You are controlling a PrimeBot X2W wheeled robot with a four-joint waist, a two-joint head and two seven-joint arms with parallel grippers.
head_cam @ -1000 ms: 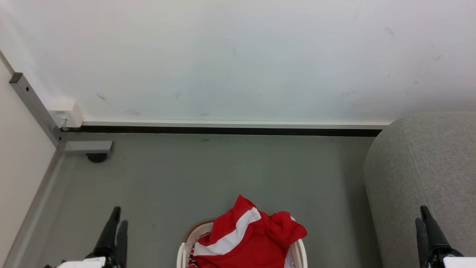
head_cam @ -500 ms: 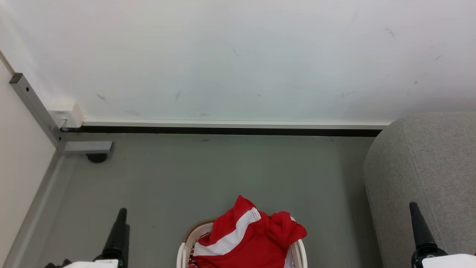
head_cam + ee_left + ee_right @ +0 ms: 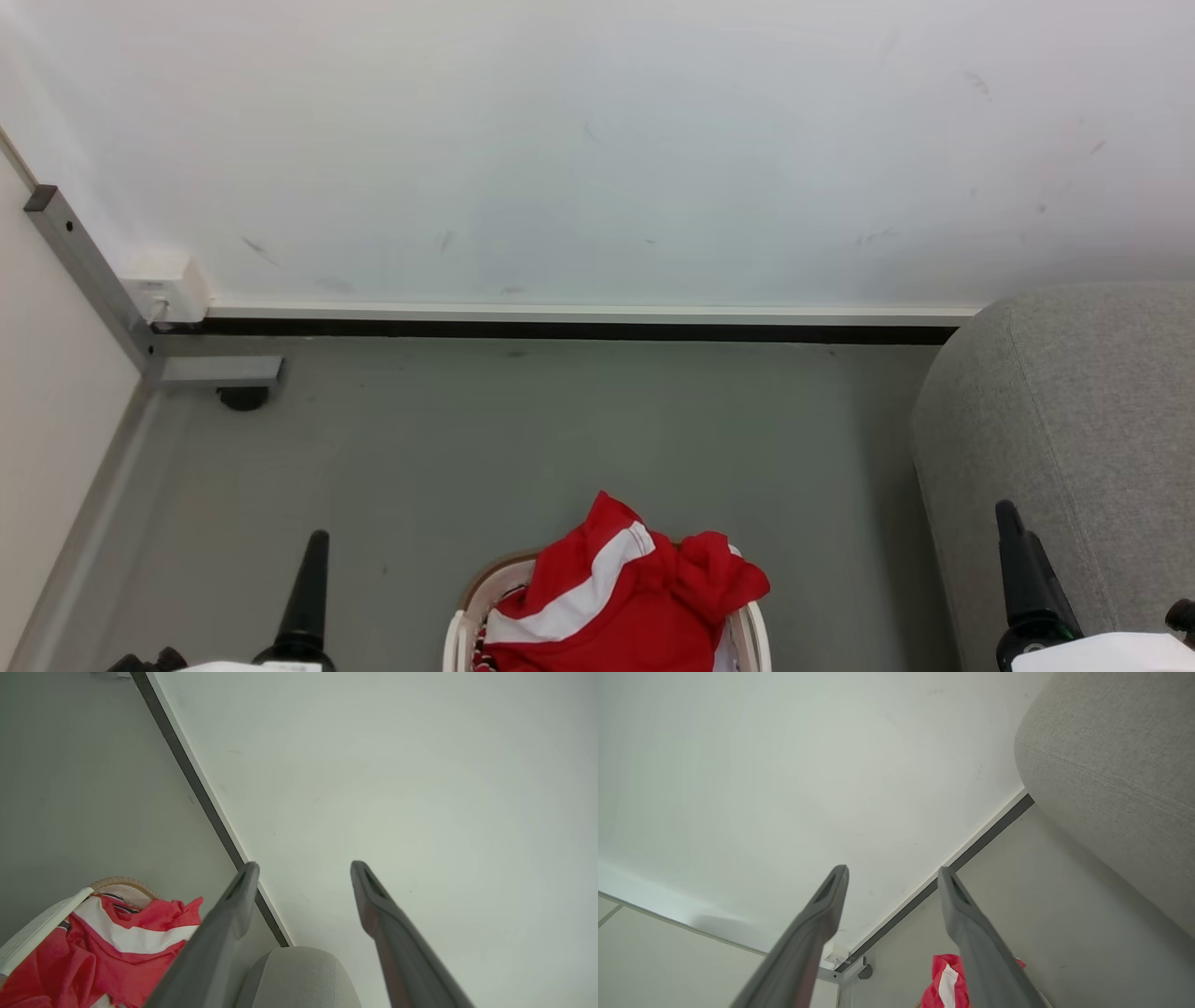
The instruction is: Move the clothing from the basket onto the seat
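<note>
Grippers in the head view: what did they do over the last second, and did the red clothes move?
Both opened: the left gripper and right gripper went from partly open to spread wide, holding nothing. The clothing, heaped in the basket, and the grey seat stayed as they were.

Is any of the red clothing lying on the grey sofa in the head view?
No, the red clothing is heaped in the basket on the floor, apart from the sofa at the right.

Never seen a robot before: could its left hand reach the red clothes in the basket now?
Probably yes: the left hand is open, the clothing heaps above the basket rim, and only floor lies between.
</note>
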